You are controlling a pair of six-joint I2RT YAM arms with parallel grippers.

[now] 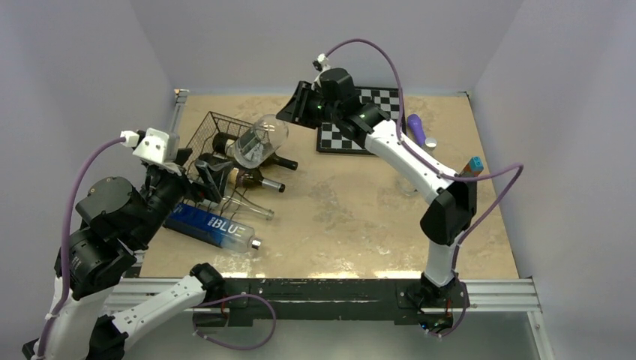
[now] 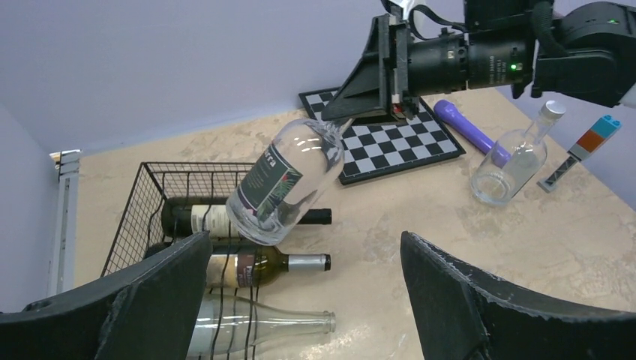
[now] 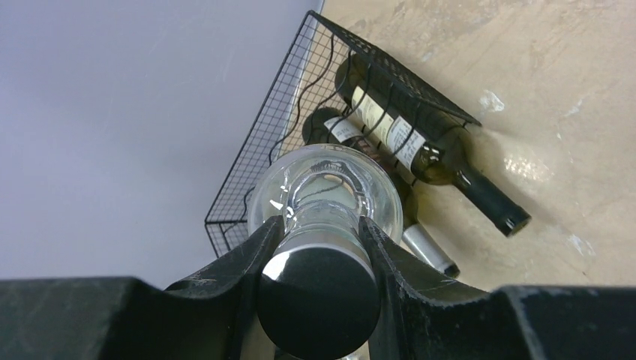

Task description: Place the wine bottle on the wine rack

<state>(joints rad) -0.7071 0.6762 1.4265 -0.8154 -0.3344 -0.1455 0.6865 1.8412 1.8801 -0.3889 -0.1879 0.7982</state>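
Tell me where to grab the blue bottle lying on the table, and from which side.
Grip the blue bottle at its neck, just behind the silver cap, coming straight down from above. It lies flat, and that narrow end points away from the wine rack, with nothing crowding it.

The wine bottle (image 1: 260, 142), clear glass with a dark label and a shiny cap, is hanging in the air, tilting base-down above the wine rack (image 1: 204, 126), with the right pincer (image 3: 321, 225) clamping its neck. The rack, black wavy wire with a mesh end wall, is sitting on the left side of the desk (image 1: 352, 217), carrying three lying bottles (image 2: 225, 219).
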